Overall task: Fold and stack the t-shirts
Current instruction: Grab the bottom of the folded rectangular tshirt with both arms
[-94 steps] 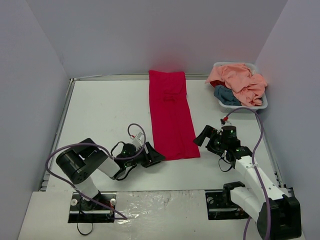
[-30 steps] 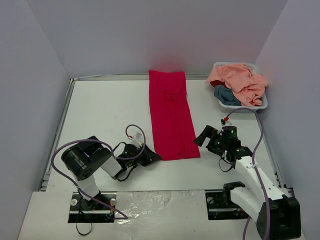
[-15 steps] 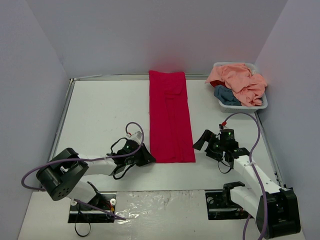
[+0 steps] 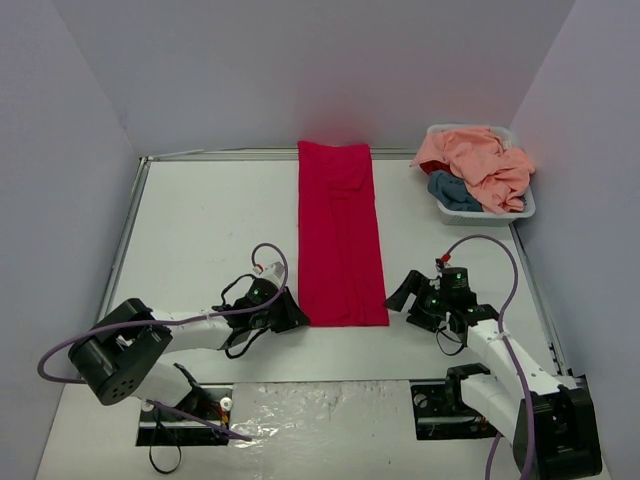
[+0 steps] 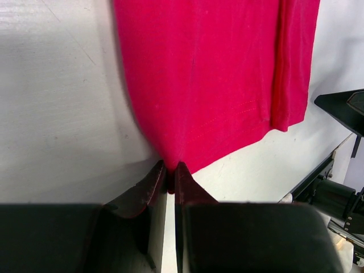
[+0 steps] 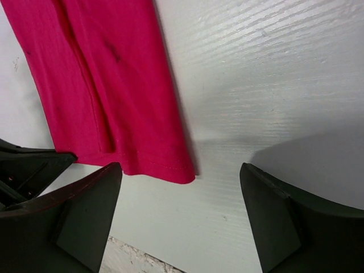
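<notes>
A crimson-red t-shirt (image 4: pixel 340 230) lies folded into a long narrow strip down the middle of the table. My left gripper (image 4: pixel 296 318) is shut on its near left corner; the left wrist view shows the red cloth (image 5: pixel 210 79) pinched between the two fingers (image 5: pixel 149 185). My right gripper (image 6: pixel 181 181) stands open just off the near right corner (image 6: pixel 183 173) of the shirt, its fingers (image 6: pixel 85 202) on either side and nothing between them. Peach-pink (image 4: pixel 480 160) and teal-blue (image 4: pixel 452 190) t-shirts are heaped in the basket.
A white plastic basket (image 4: pixel 520 210) sits at the back right against the wall. Grey walls close in the table on three sides. The right arm's purple cable (image 4: pixel 510 290) loops above the table by the right edge.
The left gripper has drawn the shirt's near left corner outward, straightening the hem. The right gripper has slid nearer and toward the near right corner, and its jaws have narrowed a little.
</notes>
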You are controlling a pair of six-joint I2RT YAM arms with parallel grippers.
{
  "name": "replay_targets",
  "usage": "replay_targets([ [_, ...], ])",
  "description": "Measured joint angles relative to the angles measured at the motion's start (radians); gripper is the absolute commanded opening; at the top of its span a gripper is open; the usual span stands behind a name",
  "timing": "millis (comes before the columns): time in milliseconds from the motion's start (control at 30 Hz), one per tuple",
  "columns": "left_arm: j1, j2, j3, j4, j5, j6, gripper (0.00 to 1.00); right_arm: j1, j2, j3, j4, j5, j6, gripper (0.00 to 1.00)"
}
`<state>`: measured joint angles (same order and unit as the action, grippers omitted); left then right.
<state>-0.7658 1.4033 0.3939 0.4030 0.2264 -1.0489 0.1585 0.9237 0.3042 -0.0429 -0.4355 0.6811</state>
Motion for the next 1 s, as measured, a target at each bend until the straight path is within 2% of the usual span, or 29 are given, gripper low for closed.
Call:
replay_targets([
  [67,0.0,-0.002,0.0,-0.003,-0.001,0.001,0.03,0.0,-0.003,0.0,0.002,-0.003,0.0,0.77],
  [100,0.0,-0.002,0.0,-0.003,-0.001,0.001,0.03,0.0,-0.003,-0.001,0.004,-0.004,0.0,0.7],
  [167,0.0,-0.003,0.0,-0.004,-0.002,0.001,0.03,0.0,0.0,-0.01,0.019,-0.014,0.003,0.63],
  [433,0.0,-0.003,0.0,-0.005,-0.003,0.002,0.03,0.018,0.06,-0.027,0.086,-0.037,0.008,0.61],
  [533,0.0,-0.003,0.0,-0.005,-0.003,0.002,0.03,0.021,0.064,-0.036,0.107,-0.038,0.009,0.55],
  [600,0.0,-0.003,0.0,-0.005,-0.003,0.002,0.03,0.024,0.068,-0.042,0.119,-0.039,0.011,0.46],
  [867,0.0,-0.003,0.0,-0.005,-0.003,0.002,0.03,0.045,0.098,-0.052,0.161,-0.045,0.026,0.42],
  [1000,0.0,-0.003,0.0,-0.005,-0.003,0.002,0.03,0.058,0.111,-0.052,0.169,-0.043,0.026,0.34],
])
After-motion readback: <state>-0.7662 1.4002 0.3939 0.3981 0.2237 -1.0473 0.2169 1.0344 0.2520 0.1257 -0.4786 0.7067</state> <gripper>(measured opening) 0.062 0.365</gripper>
